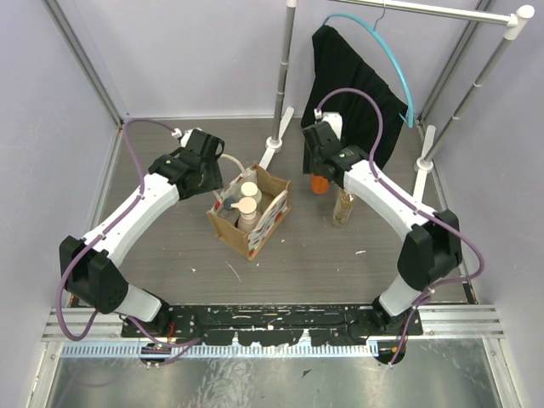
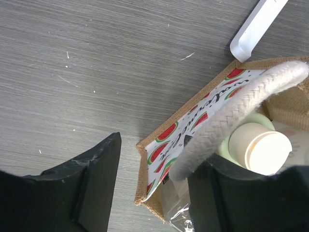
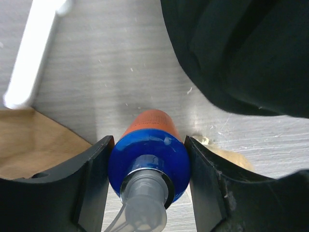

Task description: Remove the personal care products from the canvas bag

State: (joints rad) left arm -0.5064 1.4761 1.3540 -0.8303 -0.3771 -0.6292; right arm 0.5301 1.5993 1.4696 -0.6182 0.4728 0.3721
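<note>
Grey wood-grain worktop [image 1: 170, 255] flecked with white scuffs. Lavender walls [image 1: 51, 127] all round, and a metal rack [image 1: 442, 11] at 1 o'clock carries a black garment [image 1: 353, 81] on a blue hanger [image 1: 395, 61]. Both arms bow outward from the 6 o'clock edge and reach in to mid-worktop. Left arm [image 1: 144, 204] ends at the 10 o'clock corner of the canvas bag [image 1: 228, 225]. Left pincer [image 2: 153, 162] is wide and straddles the bag wall: one finger outside over bare worktop, the other inside, rope handle [image 2: 231, 111] lying across the gap, nothing gripped. Right arm [image 1: 382, 191] ends at 1 o'clock of the bag. Right pincer [image 3: 148, 145] is clamped on the blue cap [image 3: 145, 162] of the orange bottle [image 3: 149, 123], both fingers touching it; can't tell if its base is on the worktop. Bag sits upright dead centre, watermelon print on one wall, beige bottles [image 1: 248, 200] with cream caps inside. Amber bottle [image 1: 342, 208] stands on the worktop at 3 o'clock of the bag, just beside the orange one.
</note>
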